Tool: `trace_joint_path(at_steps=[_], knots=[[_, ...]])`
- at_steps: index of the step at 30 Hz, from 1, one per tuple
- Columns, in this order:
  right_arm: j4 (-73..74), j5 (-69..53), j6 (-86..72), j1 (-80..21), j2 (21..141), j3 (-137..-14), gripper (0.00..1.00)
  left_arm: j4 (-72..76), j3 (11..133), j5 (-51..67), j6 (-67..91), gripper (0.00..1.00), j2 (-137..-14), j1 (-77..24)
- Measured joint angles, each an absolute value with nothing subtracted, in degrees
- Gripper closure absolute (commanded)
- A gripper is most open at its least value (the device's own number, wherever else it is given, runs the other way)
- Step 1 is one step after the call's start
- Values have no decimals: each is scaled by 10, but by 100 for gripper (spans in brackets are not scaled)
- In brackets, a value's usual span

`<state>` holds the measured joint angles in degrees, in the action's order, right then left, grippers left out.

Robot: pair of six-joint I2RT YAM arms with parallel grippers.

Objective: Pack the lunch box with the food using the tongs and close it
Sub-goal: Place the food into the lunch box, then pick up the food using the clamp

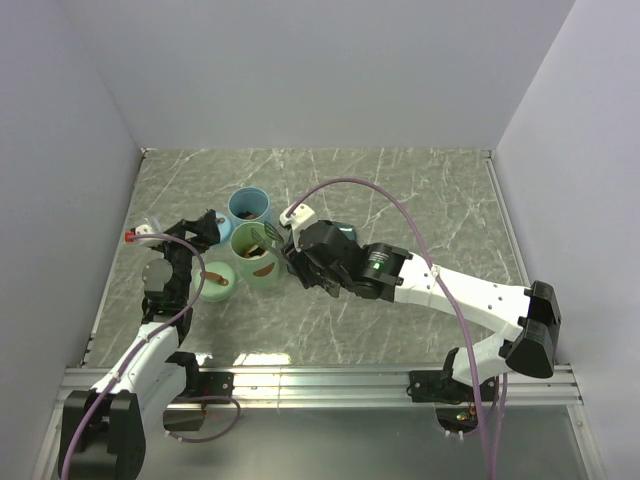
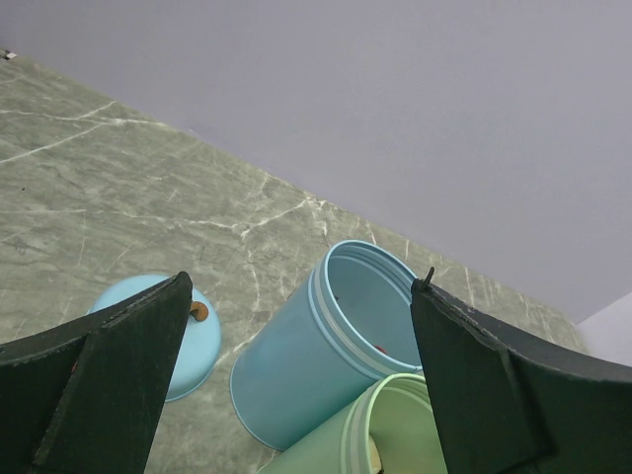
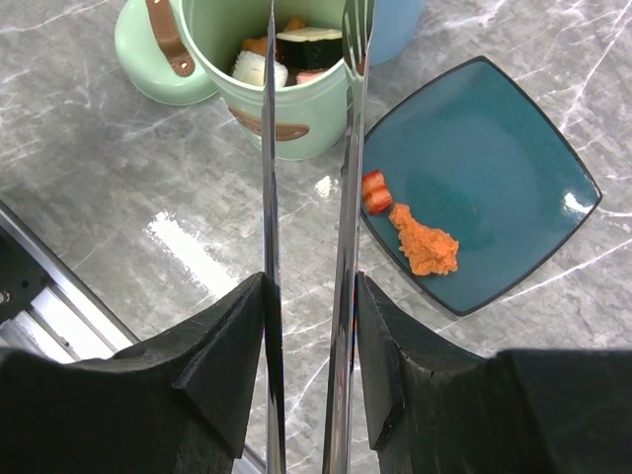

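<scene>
My right gripper (image 3: pixel 311 281) is shut on the silver tongs (image 3: pixel 348 197). Their two arms stand slightly apart, with nothing between them, and their tips reach over the green lunch box tier (image 3: pixel 296 109). That tier holds food (image 3: pixel 281 54): white, orange and dark-topped pieces. On the teal plate (image 3: pixel 494 148) lie an orange chunk (image 3: pixel 427 242) and small red-and-white bits (image 3: pixel 375 193). The blue tier (image 2: pixel 296 365) stands behind the green one (image 1: pixel 258 262). My left gripper (image 2: pixel 303 284) is open and holds nothing, just left of both tiers.
A green lid (image 3: pixel 148 59) with a brown strap lies left of the green tier. A blue lid (image 2: pixel 202 336) lies on the marble table beside the blue tier. The right arm (image 1: pixel 440 285) stretches across the table's middle, covering most of the plate (image 1: pixel 345 232).
</scene>
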<state>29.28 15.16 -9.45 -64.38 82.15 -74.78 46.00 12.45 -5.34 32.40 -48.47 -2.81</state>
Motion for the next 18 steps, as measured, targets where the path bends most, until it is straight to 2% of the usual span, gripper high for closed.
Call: trace_joint_path(at_steps=[6,18], knots=[[290,169,-95,-644,811,-745,52,460,124,-53,324,1,-485,-28],[285,244,-129,-644,706,-688,52,460,124,-53,324,1,-485,-28]])
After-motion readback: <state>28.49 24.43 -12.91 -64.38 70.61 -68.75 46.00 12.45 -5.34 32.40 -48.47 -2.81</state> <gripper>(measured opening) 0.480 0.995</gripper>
